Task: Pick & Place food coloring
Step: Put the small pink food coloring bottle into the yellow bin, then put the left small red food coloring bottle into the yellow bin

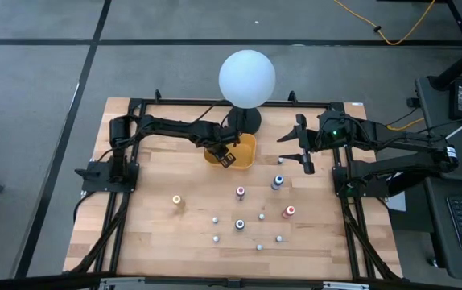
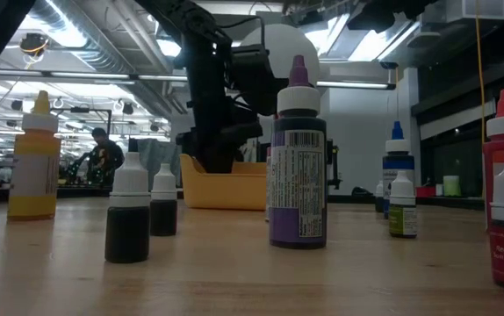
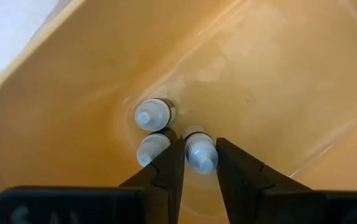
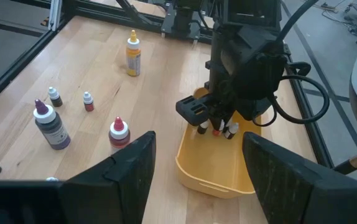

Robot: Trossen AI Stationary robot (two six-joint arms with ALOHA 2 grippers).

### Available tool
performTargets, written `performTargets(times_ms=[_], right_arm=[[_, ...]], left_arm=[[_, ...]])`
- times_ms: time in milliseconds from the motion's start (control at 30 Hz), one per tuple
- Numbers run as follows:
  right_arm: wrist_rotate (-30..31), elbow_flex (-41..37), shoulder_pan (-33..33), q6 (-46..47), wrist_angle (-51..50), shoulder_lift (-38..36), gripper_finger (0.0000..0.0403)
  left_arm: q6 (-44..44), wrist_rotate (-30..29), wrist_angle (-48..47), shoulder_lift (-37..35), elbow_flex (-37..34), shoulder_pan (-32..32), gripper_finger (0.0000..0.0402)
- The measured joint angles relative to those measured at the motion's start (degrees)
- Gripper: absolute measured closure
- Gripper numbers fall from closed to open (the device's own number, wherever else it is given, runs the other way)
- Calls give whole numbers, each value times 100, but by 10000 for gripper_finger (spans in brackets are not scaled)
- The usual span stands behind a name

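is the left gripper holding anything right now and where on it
A small food coloring bottle stands between the left gripper's fingers at its cap, inside the yellow tray; whether it is gripped cannot be told.

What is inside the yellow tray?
Three little bottles stand together in one corner of the yellow tray. The left hand is down inside, its fingers either side of one. The rest of the tray floor looks bare; its near corner is hidden.
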Motion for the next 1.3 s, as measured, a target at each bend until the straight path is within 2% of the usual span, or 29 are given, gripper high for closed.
performTargets(times_ms=[667, 1033, 1300], right_arm=[[0, 0, 0, 0, 0, -2, 162], [0, -2, 0, 0, -2, -2, 162], [-1, -2, 2, 2, -14, -4, 162]], left_arm=[[151, 55, 0, -4, 0, -15, 312], [149, -75, -11, -29, 0, -15, 247], [190, -222, -335, -434, 361, -73, 243]])
